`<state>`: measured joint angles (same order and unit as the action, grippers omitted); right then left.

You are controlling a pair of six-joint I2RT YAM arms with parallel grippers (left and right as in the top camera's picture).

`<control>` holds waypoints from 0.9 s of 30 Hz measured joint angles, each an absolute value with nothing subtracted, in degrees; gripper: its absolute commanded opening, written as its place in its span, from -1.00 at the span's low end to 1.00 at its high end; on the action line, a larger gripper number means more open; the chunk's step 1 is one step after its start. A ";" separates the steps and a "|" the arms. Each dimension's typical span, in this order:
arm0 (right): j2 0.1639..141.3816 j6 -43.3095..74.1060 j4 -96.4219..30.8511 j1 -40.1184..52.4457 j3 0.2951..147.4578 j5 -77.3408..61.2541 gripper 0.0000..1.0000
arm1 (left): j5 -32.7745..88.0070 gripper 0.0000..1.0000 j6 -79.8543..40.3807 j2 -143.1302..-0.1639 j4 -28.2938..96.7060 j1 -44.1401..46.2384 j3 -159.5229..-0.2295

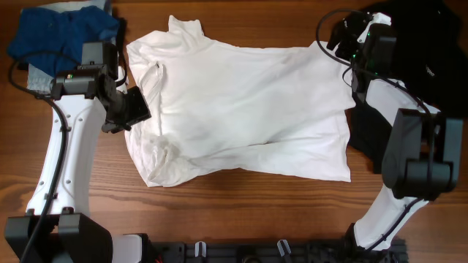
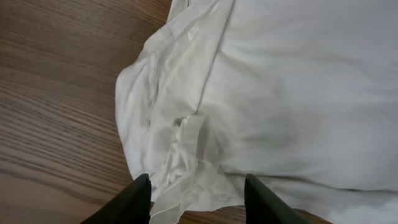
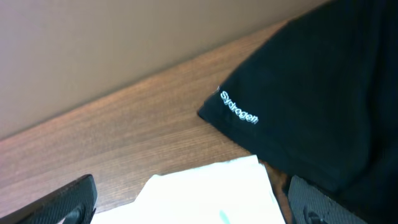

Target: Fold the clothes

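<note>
A white T-shirt (image 1: 241,102) lies spread across the middle of the wooden table, collar at the upper left, hem at the right. My left gripper (image 1: 135,109) is open at the shirt's left edge, over a crumpled sleeve (image 2: 180,155) that lies between its fingers (image 2: 196,199). My right gripper (image 1: 349,45) is open above the shirt's upper right corner (image 3: 211,186), which shows between its fingertips (image 3: 193,199). Neither gripper holds cloth.
A black garment with small white lettering (image 3: 239,109) lies at the right of the table (image 1: 409,66), under my right arm. A blue garment (image 1: 62,36) sits at the upper left. Bare wood runs along the front (image 1: 241,212).
</note>
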<state>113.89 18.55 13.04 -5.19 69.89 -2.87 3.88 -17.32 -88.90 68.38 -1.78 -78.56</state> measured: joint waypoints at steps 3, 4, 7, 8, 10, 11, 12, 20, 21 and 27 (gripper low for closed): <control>106.34 18.50 1.15 -5.19 69.67 -2.72 0.99 | 2.90 0.06 -17.32 -88.90 66.30 -2.24 -78.61; 102.32 18.50 -1.54 -5.19 69.58 -2.74 0.99 | 2.85 0.12 -17.32 -88.90 66.39 -3.03 -78.74; 85.38 18.50 -13.45 -5.21 70.46 -5.26 1.00 | 2.92 0.23 -17.26 -88.42 66.85 -4.56 -80.34; 80.40 18.52 -18.20 -5.19 70.65 -7.27 0.99 | 3.20 0.25 -17.21 -87.74 67.09 -4.62 -81.03; 72.93 18.52 -27.00 -5.19 70.83 -12.38 1.00 | 5.02 0.22 -17.08 -84.66 71.20 -4.62 -82.00; 70.70 18.52 -31.20 -5.19 70.87 -14.63 1.00 | 5.82 0.20 -17.06 -83.70 73.43 -4.62 -82.11; 69.84 18.52 -33.69 -5.19 70.81 -15.73 0.99 | 7.03 0.20 -17.12 -82.98 77.58 -4.62 -82.13; 71.66 18.52 -44.47 -5.19 69.10 -18.24 0.99 | 11.27 0.43 -19.68 -82.83 78.26 -0.82 -70.13; 72.64 18.52 -44.60 -5.19 68.69 -18.26 1.00 | 11.46 0.46 -19.86 -82.91 76.86 0.40 -68.73; 79.59 18.50 -44.86 -5.19 67.92 -18.41 0.99 | 11.64 0.46 -20.10 -85.08 66.70 7.35 -61.63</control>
<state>79.59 18.50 -44.86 -5.19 67.92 -18.41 11.64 -20.10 -85.08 66.70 7.35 -61.63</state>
